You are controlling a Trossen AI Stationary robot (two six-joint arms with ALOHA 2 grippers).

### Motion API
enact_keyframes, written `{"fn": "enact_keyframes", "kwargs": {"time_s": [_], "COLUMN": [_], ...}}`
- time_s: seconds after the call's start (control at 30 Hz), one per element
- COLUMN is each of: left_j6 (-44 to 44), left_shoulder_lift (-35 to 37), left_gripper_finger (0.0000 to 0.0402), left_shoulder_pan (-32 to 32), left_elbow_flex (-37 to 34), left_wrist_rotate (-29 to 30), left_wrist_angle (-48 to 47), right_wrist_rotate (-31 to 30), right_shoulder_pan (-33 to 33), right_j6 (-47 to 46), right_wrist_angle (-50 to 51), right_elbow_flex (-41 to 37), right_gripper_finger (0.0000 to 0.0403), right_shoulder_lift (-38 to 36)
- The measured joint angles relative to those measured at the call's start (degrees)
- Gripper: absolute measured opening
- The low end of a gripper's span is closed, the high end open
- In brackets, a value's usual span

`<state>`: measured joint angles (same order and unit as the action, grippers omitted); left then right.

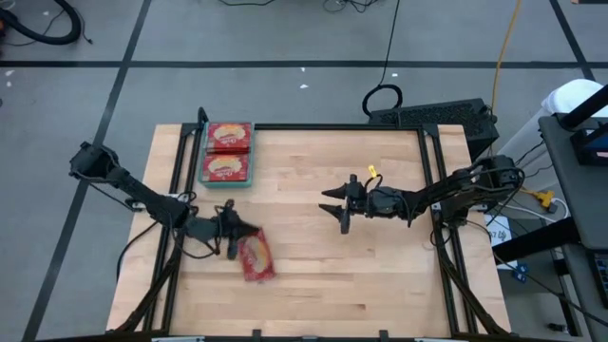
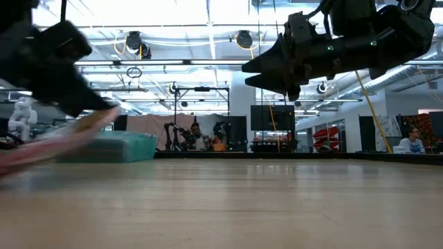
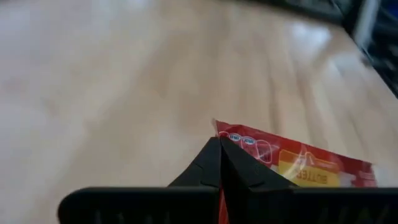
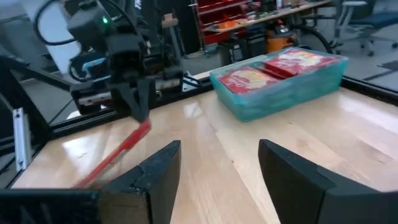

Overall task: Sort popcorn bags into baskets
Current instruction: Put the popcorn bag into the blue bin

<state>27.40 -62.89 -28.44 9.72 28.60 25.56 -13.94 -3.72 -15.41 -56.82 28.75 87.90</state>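
Note:
One red popcorn bag [image 1: 255, 257] with a yellow picture is in my left gripper [image 1: 231, 239], which is shut on it near the table's near-left part. In the low view the bag [image 2: 62, 138] slopes downward from the gripper. Two more red bags [image 1: 228, 152] lie flat, face up, in the teal tray [image 1: 202, 157] at the far-left corner, seen also in the right wrist view as the tray [image 4: 292, 90]. My right gripper [image 1: 343, 205] hovers open over the table's middle, above the wood, touching nothing. My left gripper pinches the bag between its two fingers at one edge near a corner [image 3: 227, 134], coming from the table's left and slanting down. The bag [image 4: 118, 155] hangs tilted below the fingers. I cannot tell whether its low end touches the wood.
Bare wooden table top [image 1: 380, 275] spreads between the two grippers and along the near side. A black frame rail [image 1: 332, 126] borders the far edge. Cables and a large black case lie on the floor beyond. People sit far back in the room [image 2: 414, 140].

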Motion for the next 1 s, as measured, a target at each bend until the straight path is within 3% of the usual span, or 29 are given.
{"fn": "enact_keyframes", "kwargs": {"time_s": [0.17,0.33,0.47,0.63,1.0], "left_j6": [-12.6,-22.3,-24.1,-22.7,-22.7], "left_shoulder_lift": [0.0,0.0,0.0,0.0,0.0], "left_gripper_finger": [0.0002,0.0001,0.0001,0.0001,0.0001], "left_shoulder_pan": [6.6,13.3,16.7,18.1,16.8], "left_elbow_flex": [0.0,0.1,0.1,0.1,0.1], "left_wrist_rotate": [6.5,7.0,6.2,2.4,-0.3], "left_wrist_angle": [12.4,23.9,25.3,24.3,24.2], "right_wrist_rotate": [-1.1,-4.3,-8.6,-8.1,16.0], "right_shoulder_pan": [-2.6,-4.7,-4.0,-0.1,11.2], "right_j6": [-1.4,-0.2,4.3,12.9,21.5], "right_wrist_angle": [3.7,12.1,14.0,13.8,6.2], "right_elbow_flex": [2.7,6.9,7.3,7.3,8.6], "right_gripper_finger": [0.0229,0.0267,0.0283,0.0285,0.0277], "right_shoulder_lift": [0.0,0.0,0.0,0.0,4.2]}}
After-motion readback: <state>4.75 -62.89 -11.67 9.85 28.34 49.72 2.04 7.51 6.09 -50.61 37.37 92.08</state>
